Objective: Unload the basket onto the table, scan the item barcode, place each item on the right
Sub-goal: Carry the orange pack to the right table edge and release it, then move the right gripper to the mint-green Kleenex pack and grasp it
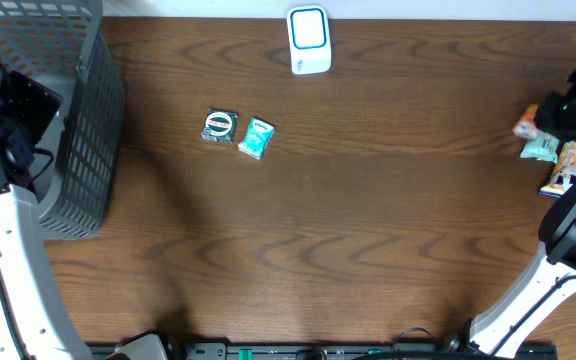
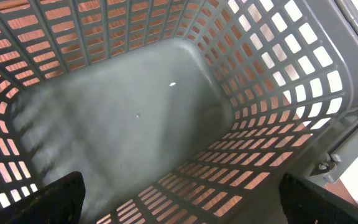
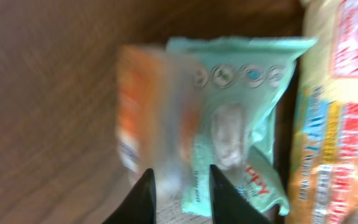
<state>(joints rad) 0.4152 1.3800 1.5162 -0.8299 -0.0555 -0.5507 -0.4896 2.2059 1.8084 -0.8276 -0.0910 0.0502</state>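
- Orange packet (image 3: 142, 118) is falling from the right gripper, just let go above a little pile of snacks at the far right edge of the table (image 1: 368, 240). It's badly blurred in the right wrist view, so no barcode can be made out.
- Just beside it, and partly under its edge, is a mint packet (image 3: 241, 112). A yellow packet (image 3: 337, 124) with red print sits on the far side of that one.
- Right gripper (image 3: 182, 196) hangs right over the pile, its jaws a little apart. The orange packet's lower edge sits just ahead of the gap, but the tips don't look clamped on it. Whether either finger touches the wrapper is too blurry to say.
- Scanner (image 1: 308, 41), a white unit with a blue-framed window, stands at the back edge of the table near the middle, well apart from the pile.
- Two more packets lie side by side left of centre, a dark one (image 1: 218, 126) and a teal one (image 1: 257, 138). They almost touch, and neither arm is near them.
- Left gripper (image 2: 179, 199) is spread wide and holds nothing. It hovers over the grey mesh basket (image 1: 93, 150) at the left end of the table, with the camera looking down at the basket floor.
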